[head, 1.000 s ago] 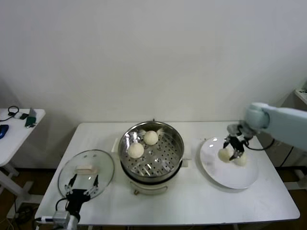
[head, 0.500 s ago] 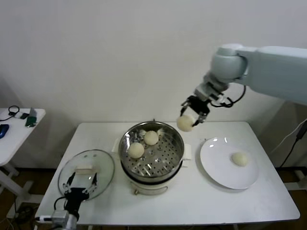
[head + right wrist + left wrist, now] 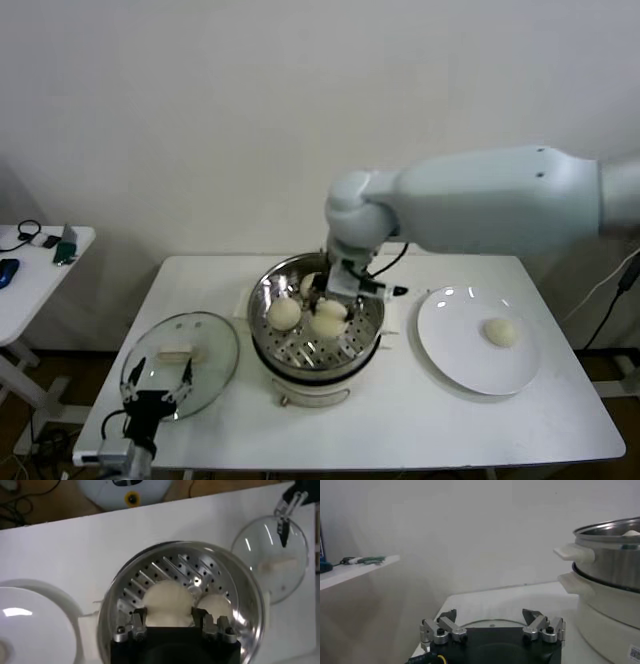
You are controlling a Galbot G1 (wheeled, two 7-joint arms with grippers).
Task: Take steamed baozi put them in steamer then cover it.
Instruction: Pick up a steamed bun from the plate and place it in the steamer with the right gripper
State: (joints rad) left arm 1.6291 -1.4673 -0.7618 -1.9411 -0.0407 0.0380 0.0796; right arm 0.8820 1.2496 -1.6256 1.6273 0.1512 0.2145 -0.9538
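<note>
Baozi number three [image 3: 328, 318], a smooth cream-white dough ball, hangs inside the rim of the steamer [image 3: 262, 300], clamped between the fingers of the right gripper [image 3: 330, 310], whose pale arm reaches in from the robot's right. Two more buns lie on the perforated tray: one [image 3: 284, 313] toward the lid side, one [image 3: 309, 285] at the back, partly hidden behind the gripper. In the right wrist view the held bun [image 3: 167, 602] fills the space between the jaws, with a neighbour [image 3: 215, 606] just beside it on the shiny tray, whose slots fan outward. The steamer [image 3: 235, 587] is round polished steel on a white base. The fourth bun [image 3: 500, 332] sits alone on a flat white plate [image 3: 450, 350] on the right part of the table [image 3: 400, 420], well apart from the pot. The table is white and rectangular, set before a bare pale wall; a small white side table [image 3: 40, 270] with dark oddments stands off to the left. The cover [image 3: 215, 365], clear glass with a metal rim and a pale block handle, lies flat beside the steamer. The left gripper [image 3: 152, 398] waits at the table's near edge, close to the lid, fingers spread wide with nothing in them, as the left wrist view confirms [image 3: 492, 626].
</note>
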